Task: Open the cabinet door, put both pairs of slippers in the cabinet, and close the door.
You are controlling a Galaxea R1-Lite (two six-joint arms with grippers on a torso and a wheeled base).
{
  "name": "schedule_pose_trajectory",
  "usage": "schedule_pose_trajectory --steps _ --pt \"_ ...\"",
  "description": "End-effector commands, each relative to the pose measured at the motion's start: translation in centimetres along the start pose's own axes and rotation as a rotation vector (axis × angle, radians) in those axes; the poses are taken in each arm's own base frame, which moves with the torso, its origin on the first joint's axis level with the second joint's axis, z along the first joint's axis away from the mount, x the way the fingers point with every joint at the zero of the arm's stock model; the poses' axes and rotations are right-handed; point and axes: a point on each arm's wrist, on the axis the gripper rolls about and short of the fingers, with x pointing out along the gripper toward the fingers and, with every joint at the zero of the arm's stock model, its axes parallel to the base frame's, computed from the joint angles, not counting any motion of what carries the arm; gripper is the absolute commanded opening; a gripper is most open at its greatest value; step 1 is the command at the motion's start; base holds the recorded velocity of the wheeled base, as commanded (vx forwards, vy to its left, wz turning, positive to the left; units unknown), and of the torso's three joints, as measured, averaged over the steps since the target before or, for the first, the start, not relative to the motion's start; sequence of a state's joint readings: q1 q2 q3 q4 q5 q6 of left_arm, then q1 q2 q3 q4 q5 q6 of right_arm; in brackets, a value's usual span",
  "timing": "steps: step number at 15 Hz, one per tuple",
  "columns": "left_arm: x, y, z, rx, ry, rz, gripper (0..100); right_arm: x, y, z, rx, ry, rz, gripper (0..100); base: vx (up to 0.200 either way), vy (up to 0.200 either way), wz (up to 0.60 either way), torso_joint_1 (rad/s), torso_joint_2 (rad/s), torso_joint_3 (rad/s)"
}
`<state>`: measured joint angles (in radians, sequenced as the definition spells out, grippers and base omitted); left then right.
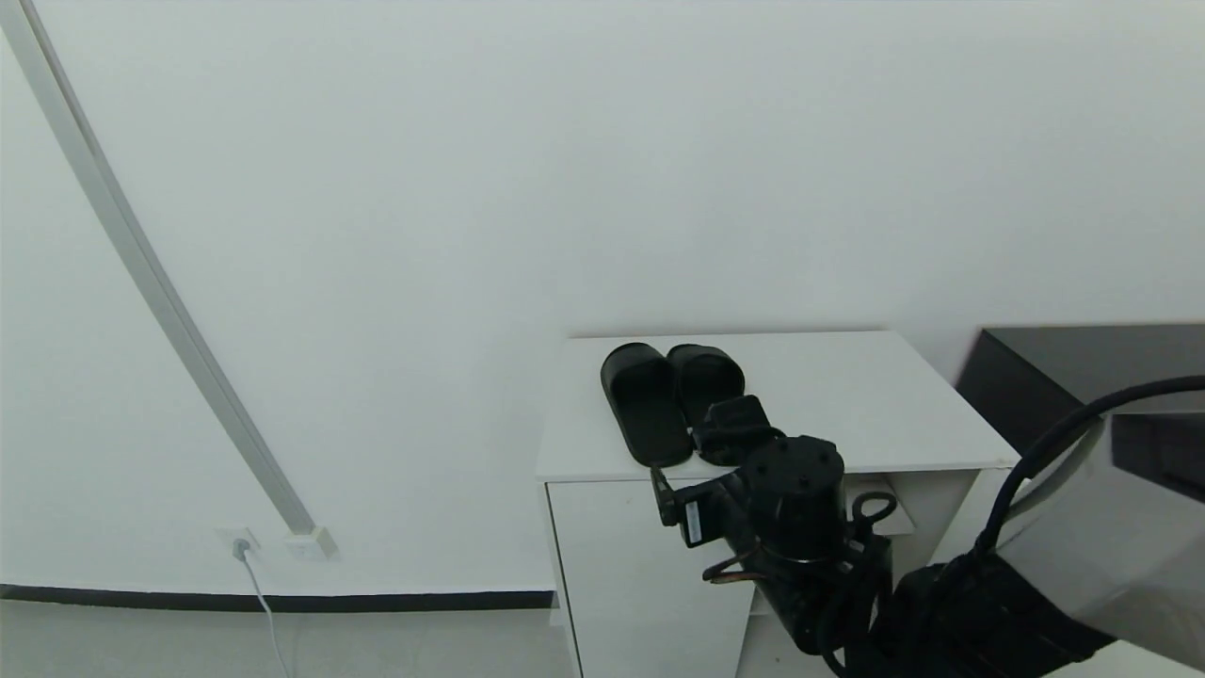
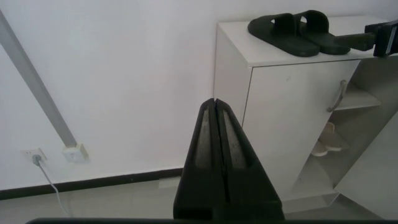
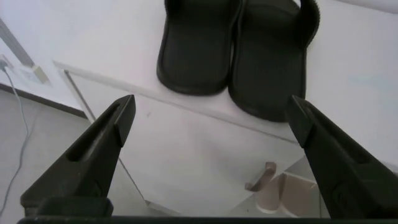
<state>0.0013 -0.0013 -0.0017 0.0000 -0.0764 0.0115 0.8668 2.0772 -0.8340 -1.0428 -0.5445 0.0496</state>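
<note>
**While the black slippers (image 1: 670, 400) lay on the cabinet (image 1: 847, 395), the right gripper (image 3: 211, 102) stood wide at their heels**

Where the wall ran bare on the far left, a grey conduit (image 1: 141, 264) slanted down to a socket (image 1: 240, 543), and a white cable (image 1: 268, 612) dropped from the plug toward the floor. The left gripper (image 2: 214, 102) hung left of the cabinet, well apart from it and a little above its top. Its two fingers were pressed flat together with nothing between them.

Further right, the white cabinet stood against the wall. Its left door (image 2: 286, 124) was flush with the front, with a handle (image 2: 339, 96) at its right edge. The right half was open and showed shelves, and on a lower one lay what looked like a pale slipper (image 2: 326, 140).

The black slippers sat on the left part of the cabinet top, side by side and touching, with toes toward the wall and heels near the front edge. The right gripper was level with the top, just in front of the heels, its fingers (image 3: 93, 149) spread wide and holding nothing. In the right wrist view the pair lay beyond the two fingertips, and the spread was narrower than both slippers together. In the left wrist view one finger reached the heel of the slipper on the robot's right, but whether it touched could not be told. Farthest right, a dark piece of furniture (image 1: 1083, 363) stood beside the cabinet.
</note>
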Motion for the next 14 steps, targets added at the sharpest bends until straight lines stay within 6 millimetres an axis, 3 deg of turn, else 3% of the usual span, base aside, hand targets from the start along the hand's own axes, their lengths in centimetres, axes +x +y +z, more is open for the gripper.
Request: schedule_pose_trajectory --steps 1,4,10,12,14 --pt "0.0 0.0 0.0 -0.001 0.001 0.0 0 -0.8 -0.5 5.5 0.095 -0.06 -0.002 100 0.0 0.0 0.0 0.0 0.0 0.0" --pt "0.0 0.0 0.0 -0.002 0.001 0.0 0 -0.6 -0.2 7.1 0.159 0.048 -0.012 100 0.0 0.0 0.0 0.0 0.0 0.0" --pt "0.0 0.0 0.0 -0.002 0.001 0.0 0 -0.3 -0.6 6.0 0.144 0.09 -0.03 100 0.0 0.0 0.0 0.0 0.0 0.0" --pt "0.0 0.0 0.0 -0.004 0.001 0.001 0 -0.3 -0.7 5.8 0.143 0.094 -0.031 100 0.2 0.0 0.0 -0.002 0.0 0.002" --pt "0.0 0.0 0.0 -0.009 0.001 0.001 0 -0.5 -0.7 5.2 0.139 0.102 -0.03 100 0.0 0.0 0.0 0.0 0.0 0.0"
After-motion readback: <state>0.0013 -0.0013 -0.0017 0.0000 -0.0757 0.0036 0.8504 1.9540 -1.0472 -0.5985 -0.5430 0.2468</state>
